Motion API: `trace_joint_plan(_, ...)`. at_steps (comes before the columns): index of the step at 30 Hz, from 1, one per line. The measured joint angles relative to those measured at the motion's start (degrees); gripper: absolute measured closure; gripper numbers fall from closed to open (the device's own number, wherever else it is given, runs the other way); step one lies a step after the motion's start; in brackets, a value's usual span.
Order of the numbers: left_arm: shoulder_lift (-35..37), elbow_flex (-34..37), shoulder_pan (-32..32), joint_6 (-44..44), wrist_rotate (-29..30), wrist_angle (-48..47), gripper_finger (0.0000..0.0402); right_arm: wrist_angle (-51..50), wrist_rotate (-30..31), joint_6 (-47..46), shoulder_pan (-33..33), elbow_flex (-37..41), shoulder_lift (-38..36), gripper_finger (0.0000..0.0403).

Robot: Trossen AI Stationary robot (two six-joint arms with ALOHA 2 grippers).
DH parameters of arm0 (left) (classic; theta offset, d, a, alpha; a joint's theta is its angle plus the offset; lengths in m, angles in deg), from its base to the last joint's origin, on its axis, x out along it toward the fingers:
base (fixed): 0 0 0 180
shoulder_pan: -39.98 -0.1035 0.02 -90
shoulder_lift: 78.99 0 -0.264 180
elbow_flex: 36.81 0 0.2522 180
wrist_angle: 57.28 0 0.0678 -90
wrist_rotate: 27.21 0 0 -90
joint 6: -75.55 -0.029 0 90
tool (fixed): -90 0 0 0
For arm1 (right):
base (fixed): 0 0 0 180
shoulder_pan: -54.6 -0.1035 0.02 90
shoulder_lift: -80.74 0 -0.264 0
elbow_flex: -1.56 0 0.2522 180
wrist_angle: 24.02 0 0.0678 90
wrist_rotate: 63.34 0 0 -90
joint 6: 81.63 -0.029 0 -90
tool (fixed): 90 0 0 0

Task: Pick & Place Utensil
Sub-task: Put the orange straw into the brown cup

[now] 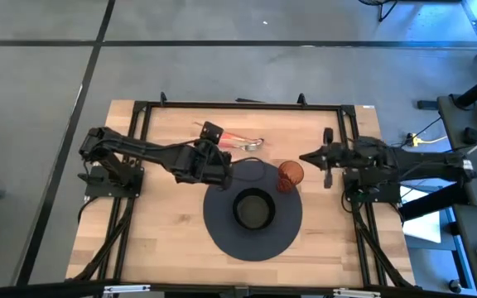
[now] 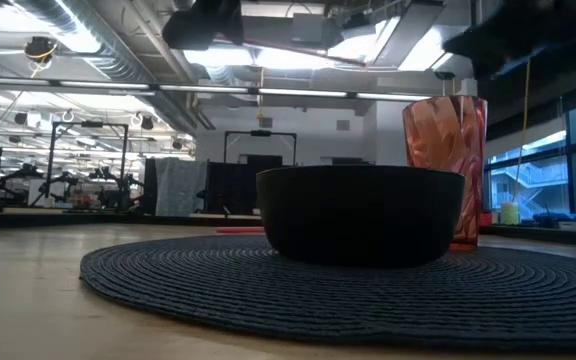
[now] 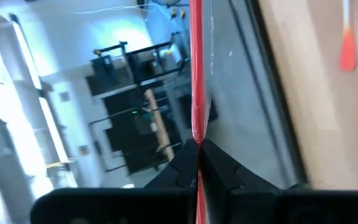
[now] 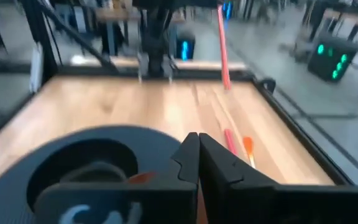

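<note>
**Mia:** Where is the left gripper [image 1: 222,172]?

**Tom:** It is up over the table, near the far left edge of the round dark mat [image 1: 222,236]. Its fingers are pinched tight on a thin red utensil [image 3: 197,81]. In the left wrist view the red stick goes straight out from between the fingers [image 3: 182,163].

**Mia:** Is the stick touching the table?

**Tom:** I cannot tell. In the right wrist view it seems to hang in the air, tilted a little, at the far end of the table [image 1: 122,248].

**Mia:** Are there more utensils?

**Tom:** Yes. Some lie flat on the wood by the far edge, just past the left gripper. One has a red handle [image 1: 232,136] and one has a shiny metal end [image 1: 252,144].

**Mia:** What sits on the mat?

**Tom:** A black bowl [image 2: 360,212] sits in the middle. A see-through red cup [image 2: 445,150] stands upright at the far right edge of the mat, near the bowl.

**Mia:** And the right gripper [image 1: 305,157]?

**Tom:** It is moving at the right side, just right of the cup. Its fingers are closed and hold nothing.
</note>
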Motion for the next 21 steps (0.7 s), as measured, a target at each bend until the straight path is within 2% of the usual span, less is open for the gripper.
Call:
trace_joint_plan(7, 0.0, 5.9, 2.7, -8.1, 8.0, 0.5, 0.0399, -16.3, 2.0, 1.6, -0.6, -21.2, 22.4, 0.0377)
trace_joint_plan(10, 0.0, 8.4, 4.8, -10.1, 11.5, 0.6, 0.0399, -17.2, 2.0, 2.6, -0.6, -28.4, 30.8, 0.0359)
trace_joint_plan(13, 0.0, 9.7, 7.7, -10.2, 15.8, 0.5, 0.0399, -17.0, 2.3, 3.6, -0.6, -35.5, 37.4, 0.0325)
trace_joint_plan(21, 0.0, 11.4, 14.7, -9.6, 17.3, 0.4, 0.0399, -19.6, 2.9, 4.1, -0.6, -50.6, 49.2, 0.0201)
